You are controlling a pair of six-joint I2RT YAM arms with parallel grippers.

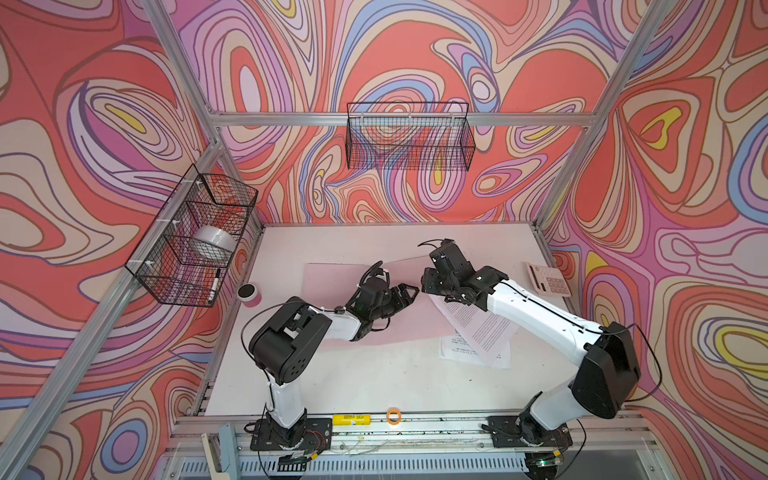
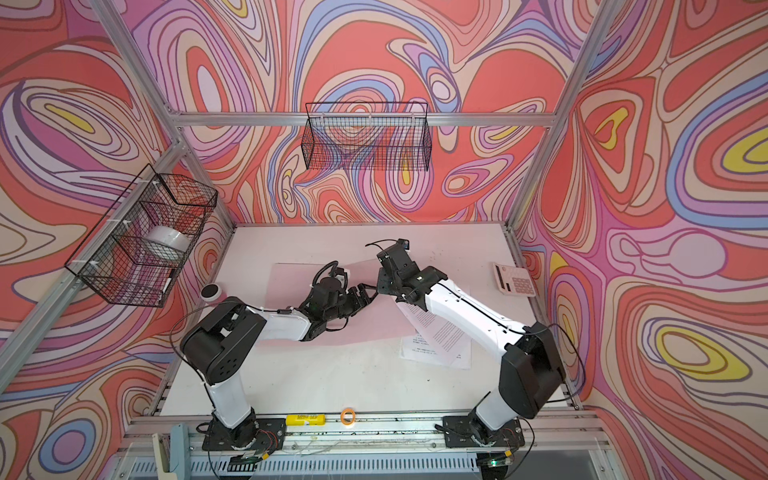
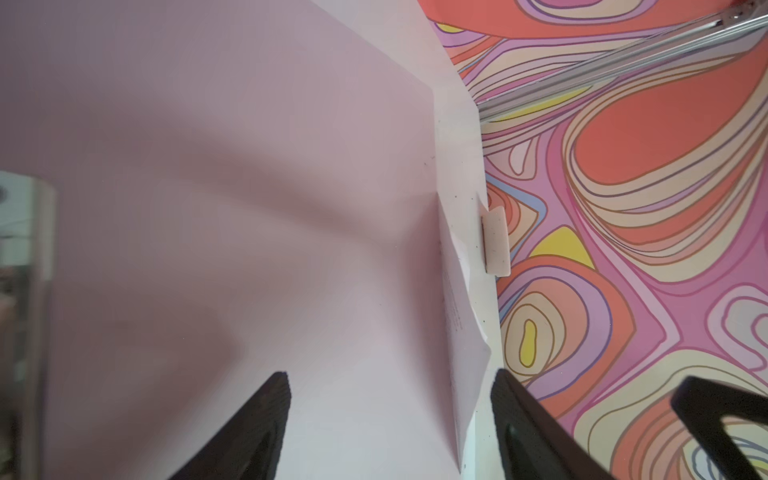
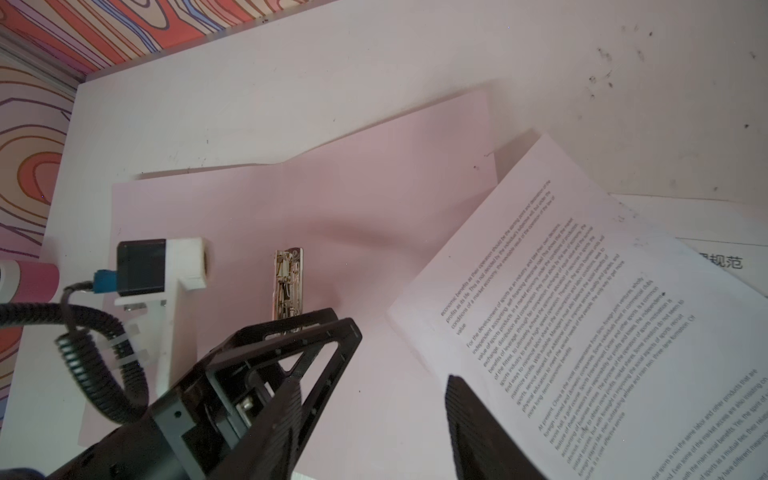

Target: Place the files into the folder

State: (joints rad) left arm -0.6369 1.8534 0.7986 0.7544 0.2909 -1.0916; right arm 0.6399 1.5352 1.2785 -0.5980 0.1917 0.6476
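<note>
The fingers (image 3: 270,415) of the left gripper (image 3: 390,376) are seen spread wide, with nothing grasped. Only the pale-pink folder (image 3: 208,208) is shown in the gap. This gripper is poised over the folder's middle, close to the metal clip (image 4: 289,286) on the spine.

The fingers (image 4: 465,419) of the right gripper (image 4: 370,380) are also parted, and nothing is clasped between them; bare folder is seen in the gap. 1 finger is set at the edge of the top sheet, though contact cannot be judged. In both top views the 2 grippers (image 1: 409,294) (image 2: 368,291) are shown almost tip to tip over the folder's right half.

The folder (image 1: 328,282) is laid open and flat on the white table (image 1: 374,382). The files (image 1: 478,328) are found at the folder's right edge. 1 sheet of dense text is laid aslant with a corner overlapping the folder. A 2nd sheet with a bold heading (image 4: 723,262) is partly covered by it, off the folder.

A calculator (image 1: 548,279) is placed beyond the files, well apart from the folder. A pink canister (image 1: 248,294) with a black lid is stood near the folder's left edge.
</note>
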